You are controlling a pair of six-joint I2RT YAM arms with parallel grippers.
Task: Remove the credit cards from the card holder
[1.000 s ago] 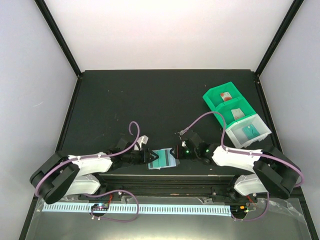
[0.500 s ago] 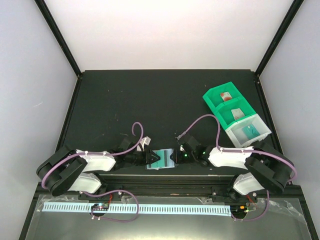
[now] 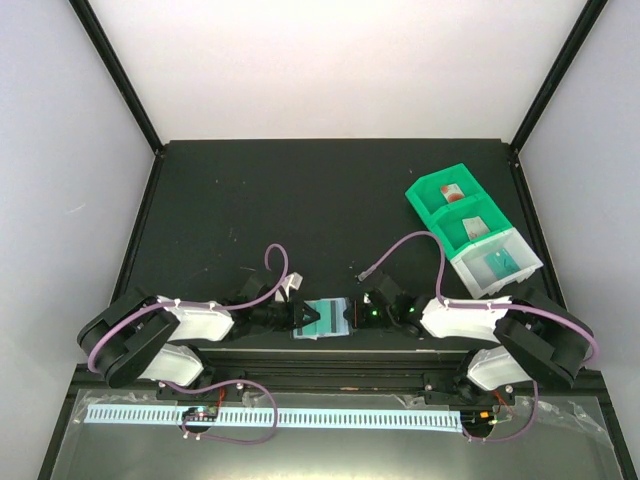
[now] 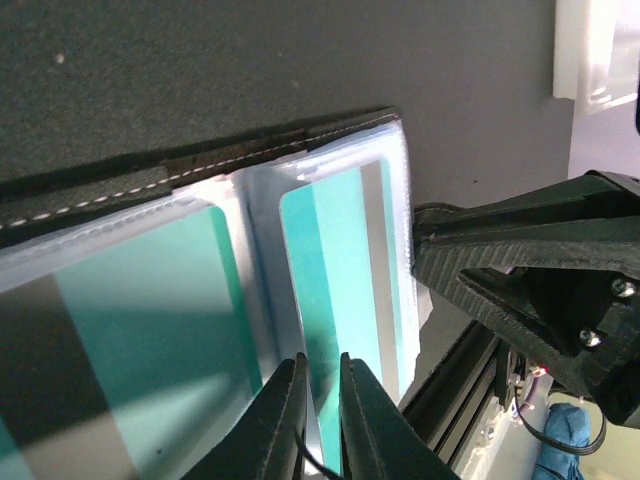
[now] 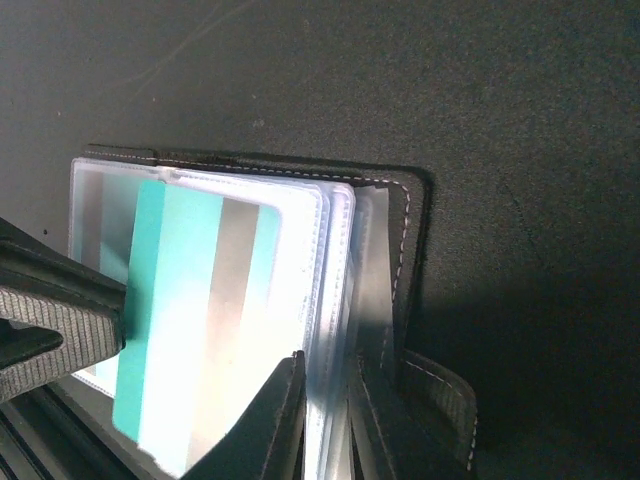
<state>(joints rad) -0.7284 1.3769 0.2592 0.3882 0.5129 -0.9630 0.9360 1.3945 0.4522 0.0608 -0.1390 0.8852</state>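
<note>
Nearest you, a white perforated strip runs across the front rail, with a loop of purple cable lying over it. Just past it, your two arms reach inward and meet at the card holder. It lies open on the bench near the front edge, between the left claw and the right claw. From above, the claws hide both ends of the holder, and you get only a teal patch between them.

The wrist cameras show you more. In the left wrist view, the left claw's fingers stand almost together, pinched on the edge of a clear sleeve page holding a teal-green credit card. A second teal card sits in the sleeve beside it, and the right claw fills the right of the picture, just beside the holder's edge. In the right wrist view, the right claw is likewise nearly closed, clamped on several clear sleeve pages. The top page holds a teal card with a grey stripe, and the left claw sits at the holder's opposite side. The credit cards in view are inside their sleeves.

Farther off to the right, well apart from the holder, a green bin tray and a clear bin tray stand touching in a row. The bench is matte black, closed in by pale panels and black frame posts.
</note>
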